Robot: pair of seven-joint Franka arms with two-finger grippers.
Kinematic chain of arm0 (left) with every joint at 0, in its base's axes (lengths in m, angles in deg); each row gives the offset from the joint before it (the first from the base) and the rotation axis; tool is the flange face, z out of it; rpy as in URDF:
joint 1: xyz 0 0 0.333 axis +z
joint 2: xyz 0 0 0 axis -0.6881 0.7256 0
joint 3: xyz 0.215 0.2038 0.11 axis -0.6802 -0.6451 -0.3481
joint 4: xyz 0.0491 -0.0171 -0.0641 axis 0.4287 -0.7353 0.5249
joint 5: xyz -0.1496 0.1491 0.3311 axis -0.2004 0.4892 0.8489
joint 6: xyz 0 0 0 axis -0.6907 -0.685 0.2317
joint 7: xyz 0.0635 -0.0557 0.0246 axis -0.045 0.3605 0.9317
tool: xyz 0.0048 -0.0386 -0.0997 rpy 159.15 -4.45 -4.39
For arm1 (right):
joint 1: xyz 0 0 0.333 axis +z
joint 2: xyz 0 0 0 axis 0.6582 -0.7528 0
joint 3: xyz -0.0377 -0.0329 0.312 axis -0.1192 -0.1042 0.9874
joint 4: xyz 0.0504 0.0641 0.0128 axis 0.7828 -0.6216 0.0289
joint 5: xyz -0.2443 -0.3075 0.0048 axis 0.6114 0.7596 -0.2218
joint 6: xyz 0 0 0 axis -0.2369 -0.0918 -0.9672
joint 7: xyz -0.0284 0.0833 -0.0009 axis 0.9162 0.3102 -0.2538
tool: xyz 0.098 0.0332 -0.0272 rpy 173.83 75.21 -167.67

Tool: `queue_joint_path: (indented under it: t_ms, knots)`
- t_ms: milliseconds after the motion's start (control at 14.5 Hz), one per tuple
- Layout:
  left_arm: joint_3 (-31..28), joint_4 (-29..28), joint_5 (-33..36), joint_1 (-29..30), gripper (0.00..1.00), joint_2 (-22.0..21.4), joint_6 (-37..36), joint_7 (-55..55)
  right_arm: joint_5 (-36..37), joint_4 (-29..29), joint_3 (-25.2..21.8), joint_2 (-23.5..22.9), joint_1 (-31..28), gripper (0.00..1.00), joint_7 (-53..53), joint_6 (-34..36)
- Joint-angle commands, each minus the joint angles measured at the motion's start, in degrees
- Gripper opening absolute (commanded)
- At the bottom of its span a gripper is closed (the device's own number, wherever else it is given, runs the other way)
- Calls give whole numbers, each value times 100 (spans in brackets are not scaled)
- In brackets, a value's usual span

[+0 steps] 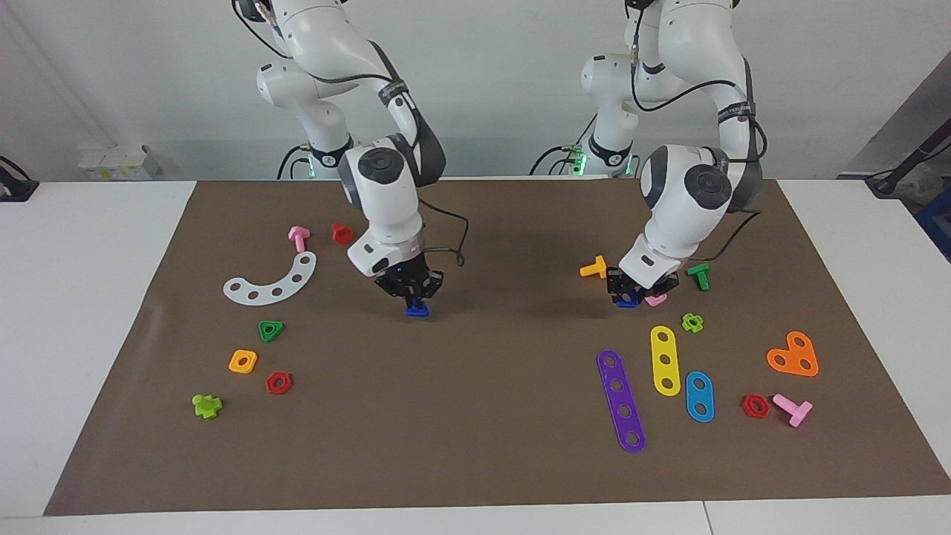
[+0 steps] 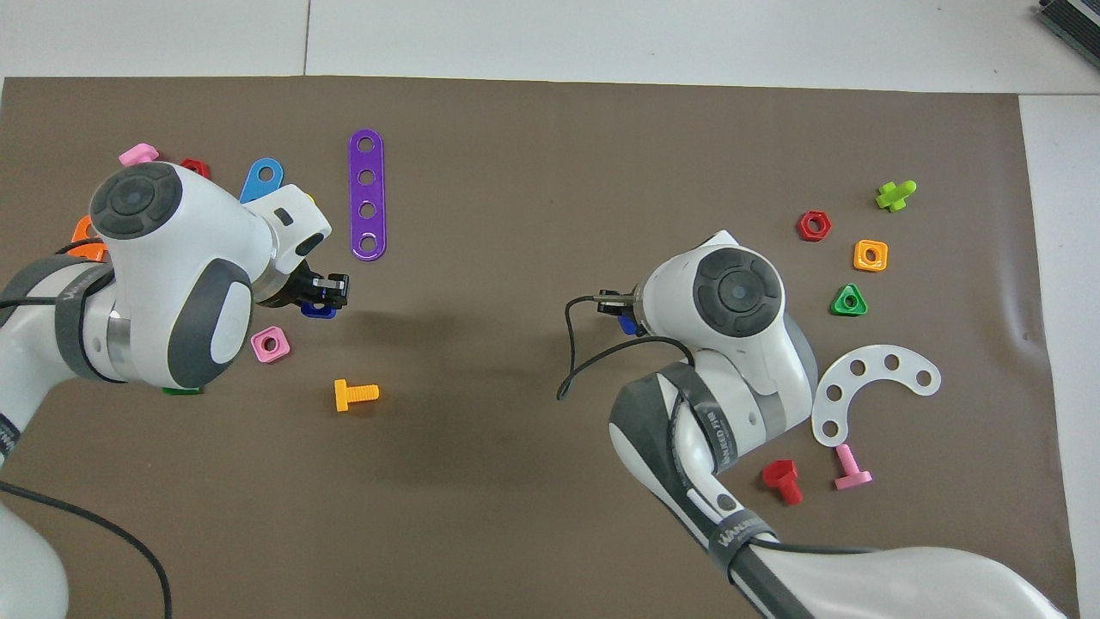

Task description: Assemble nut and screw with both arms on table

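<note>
My right gripper is shut on the dark blue screw, head down, held just above the middle of the brown mat. In the overhead view the screw peeks out under the right gripper. My left gripper is shut on the dark blue nut, held low over the mat beside a pink square nut. From overhead the nut shows just below the left gripper.
An orange bolt and a green bolt flank the left gripper. Purple, yellow and light-blue strips lie farther out. A white arc strip and several small nuts lie toward the right arm's end.
</note>
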Motion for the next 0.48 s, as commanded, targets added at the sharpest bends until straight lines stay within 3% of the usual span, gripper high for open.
queue_joint_path:
  t_ms: [0,413]
  knots:
    - [-55,148,-31,-64,0,28,-152,193,-104,5,-22,-15,334,0,385,-72]
    - [-55,254,65,-503,0,37,-117,1572,1,32,-22,-278,757,0,1063,-379]
